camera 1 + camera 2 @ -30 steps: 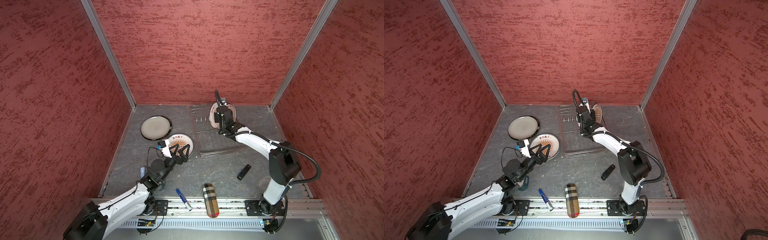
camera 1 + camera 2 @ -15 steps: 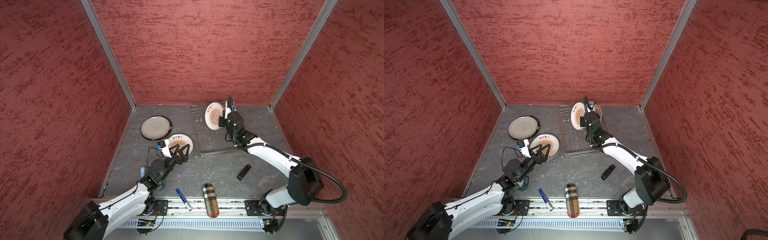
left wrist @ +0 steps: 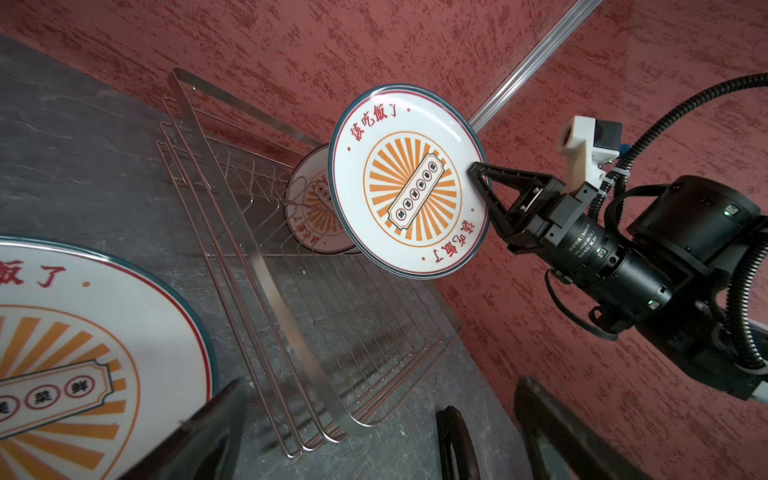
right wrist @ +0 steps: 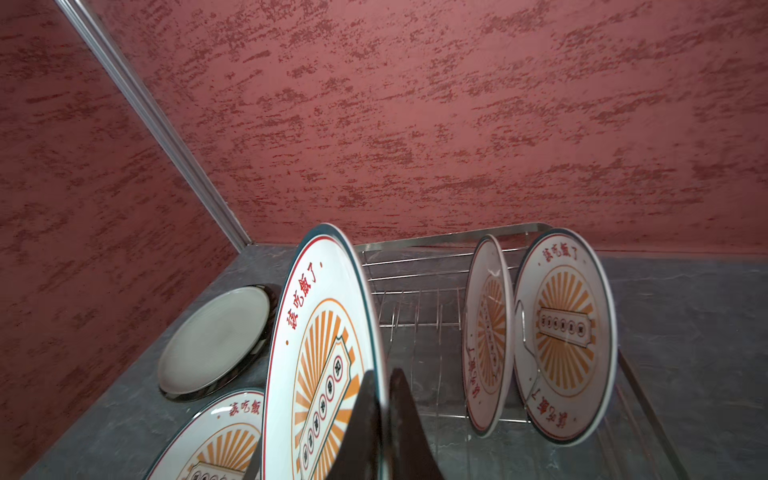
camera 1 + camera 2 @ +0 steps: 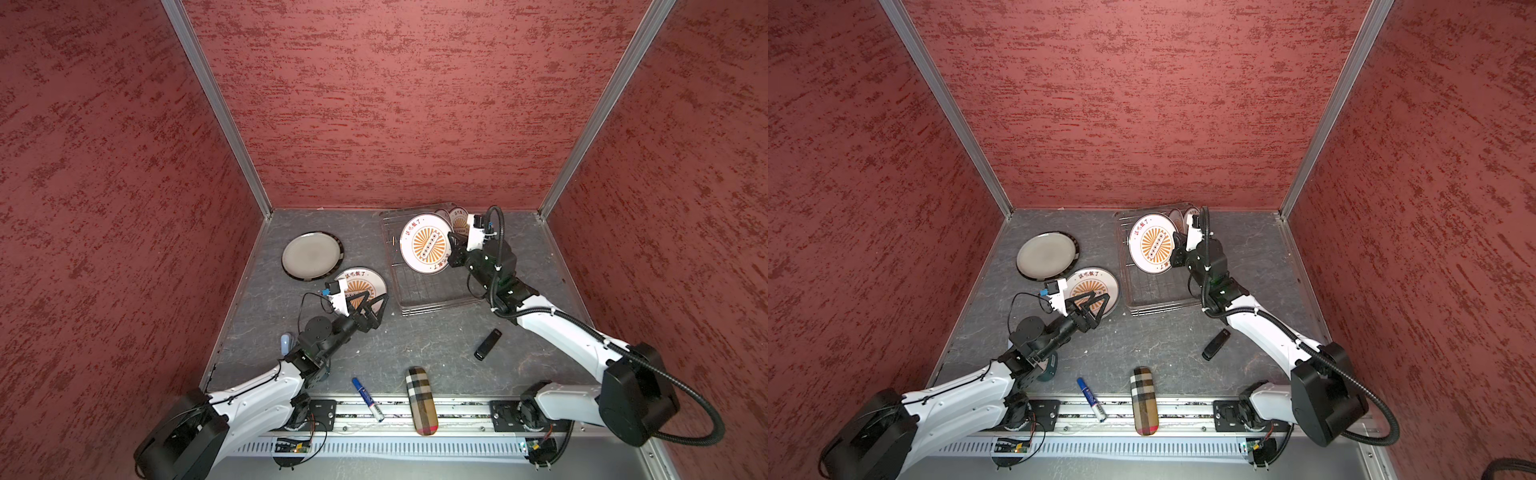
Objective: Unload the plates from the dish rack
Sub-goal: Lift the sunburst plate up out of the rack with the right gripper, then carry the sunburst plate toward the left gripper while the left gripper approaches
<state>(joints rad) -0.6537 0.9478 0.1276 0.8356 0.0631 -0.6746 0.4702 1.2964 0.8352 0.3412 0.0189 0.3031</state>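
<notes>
**A:** Changes since last check?

**B:** Left end effector (image 5: 376,297) unchanged, spread wide over the bench plate (image 5: 354,276). Right end effector (image 5: 452,248), clenched on the held plate (image 5: 426,245), has lifted it out above the rack (image 5: 432,291). Unloading advances.

**A:** Obscured?

**B:** Its rear finger. Two rack plates (image 4: 565,332) remain, half-hidden from above.

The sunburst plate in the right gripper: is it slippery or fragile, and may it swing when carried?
Probably stiff and fragile: the held plate looks like glazed ceramic. Its glossy rim may be slippery, and the right gripper pinches only one edge, so it could pivot in the grip. If dropped, it would likely strike the dish rack below.
</notes>
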